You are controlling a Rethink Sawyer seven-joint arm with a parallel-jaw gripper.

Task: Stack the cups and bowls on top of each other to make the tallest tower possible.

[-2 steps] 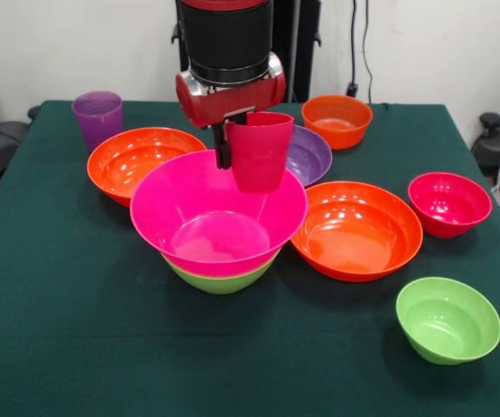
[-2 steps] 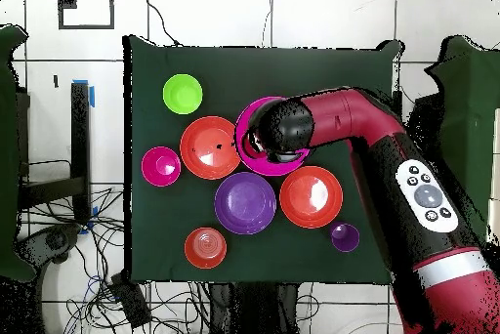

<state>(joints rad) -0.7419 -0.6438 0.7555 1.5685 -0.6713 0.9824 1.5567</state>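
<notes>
My gripper point(image 1: 232, 146) is shut on the rim of the red-pink cup point(image 1: 259, 152) and holds it upright just above the far rim of the wide hot pink bowl point(image 1: 217, 217). That bowl sits nested in a lime green bowl point(image 1: 221, 278), and the two form the tower. The purple cup point(image 1: 97, 117) stands at the far left. Loose bowls lie around: an orange bowl point(image 1: 141, 161), a purple bowl point(image 1: 309, 156), a small orange bowl point(image 1: 336, 120), a large orange bowl point(image 1: 356, 228), a red-pink bowl point(image 1: 449, 203) and a small lime green bowl point(image 1: 448, 319). From overhead, the arm's head point(image 2: 275, 133) covers the cup and much of the hot pink bowl point(image 2: 252, 161).
The table is covered with a dark green cloth point(image 1: 58, 330). Bowls crowd the tower on its left, right and far sides. Cables and dark equipment sit beyond the table's edges.
</notes>
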